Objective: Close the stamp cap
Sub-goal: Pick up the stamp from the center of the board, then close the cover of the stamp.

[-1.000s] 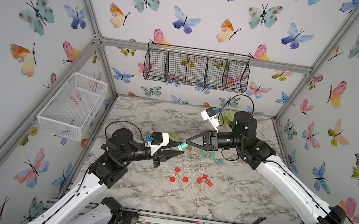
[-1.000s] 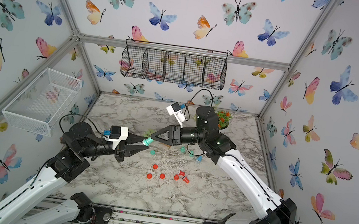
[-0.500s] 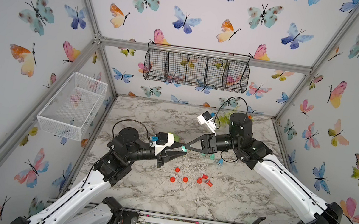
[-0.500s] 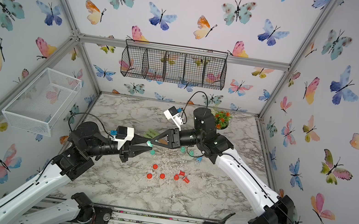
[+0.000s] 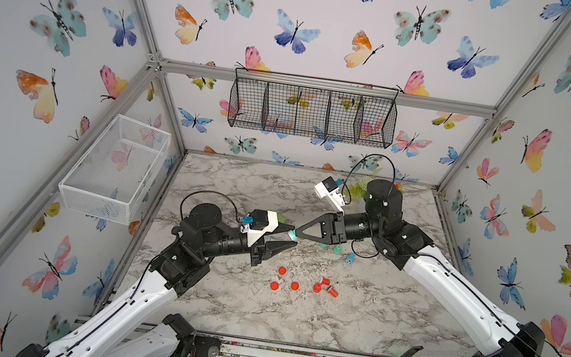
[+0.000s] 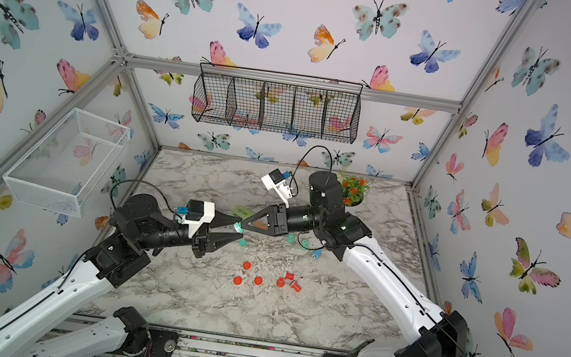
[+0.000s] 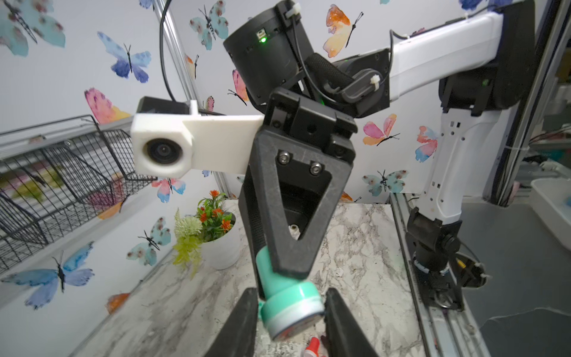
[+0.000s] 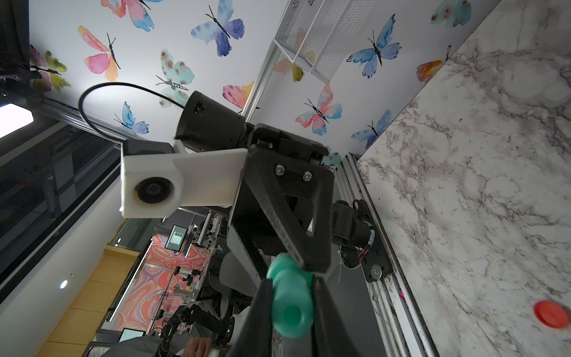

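Holds the teal stamp by its narrow stem in the right tool, clamped tight, up in the air over the middle of the marble worktop. Flanks the stamp's wide end with the left tool — jaws apart, a finger on either side, close to it. Shows small red pieces scattered below — a few teal ones farther back.

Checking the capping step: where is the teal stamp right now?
In both top views the teal stamp hangs over the table centre, gripped by the right gripper, its wide end between the open jaws of the left gripper.
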{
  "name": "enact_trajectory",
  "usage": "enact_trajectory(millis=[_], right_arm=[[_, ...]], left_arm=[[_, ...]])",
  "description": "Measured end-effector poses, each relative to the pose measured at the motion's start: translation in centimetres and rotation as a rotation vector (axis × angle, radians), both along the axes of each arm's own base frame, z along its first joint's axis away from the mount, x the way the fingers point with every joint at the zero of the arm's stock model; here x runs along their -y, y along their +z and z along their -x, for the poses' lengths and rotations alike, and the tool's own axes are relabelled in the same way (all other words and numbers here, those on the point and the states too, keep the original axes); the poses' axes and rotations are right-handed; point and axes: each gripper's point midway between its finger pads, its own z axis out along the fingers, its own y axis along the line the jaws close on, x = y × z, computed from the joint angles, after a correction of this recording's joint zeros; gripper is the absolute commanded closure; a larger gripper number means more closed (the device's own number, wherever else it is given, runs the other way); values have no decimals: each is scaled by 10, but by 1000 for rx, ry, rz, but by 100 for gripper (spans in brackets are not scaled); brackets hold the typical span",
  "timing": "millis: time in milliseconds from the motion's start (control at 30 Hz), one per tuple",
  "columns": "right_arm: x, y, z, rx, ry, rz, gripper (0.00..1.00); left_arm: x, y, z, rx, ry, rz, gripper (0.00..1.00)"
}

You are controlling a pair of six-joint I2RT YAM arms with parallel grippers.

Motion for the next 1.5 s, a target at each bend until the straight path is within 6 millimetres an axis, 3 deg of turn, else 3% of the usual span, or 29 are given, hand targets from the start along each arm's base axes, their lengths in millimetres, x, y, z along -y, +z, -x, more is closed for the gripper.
enact_trajectory(millis=[167, 400, 500, 600, 833, 933, 1300, 1500], right_arm=[[-3, -7, -12, 14, -72, 25, 88], [-10, -44, -60, 59, -292, 169, 88], [-12, -69, -81, 89, -386, 261, 89], [-18, -91, -100, 147, -462, 360, 89], [-39, -141, -123, 293, -531, 552, 90], [-48, -168, -128, 337, -533, 633, 90], [-65, -263, -137, 402, -494, 829, 89], [-66, -298, -141, 404, -491, 878, 90]], left_arm=[[-9, 2, -10, -9, 94, 5, 34], [-27, 14, -17, -12, 211, 44, 33], [-41, 10, -34, -64, 293, 54, 34], [-70, 3, -63, -138, 417, 76, 35], [-139, -36, -107, -333, 660, 138, 37], [-157, -53, -117, -398, 731, 142, 37], [-180, -115, -123, -526, 868, 91, 36], [-183, -117, -124, -526, 883, 91, 36]])
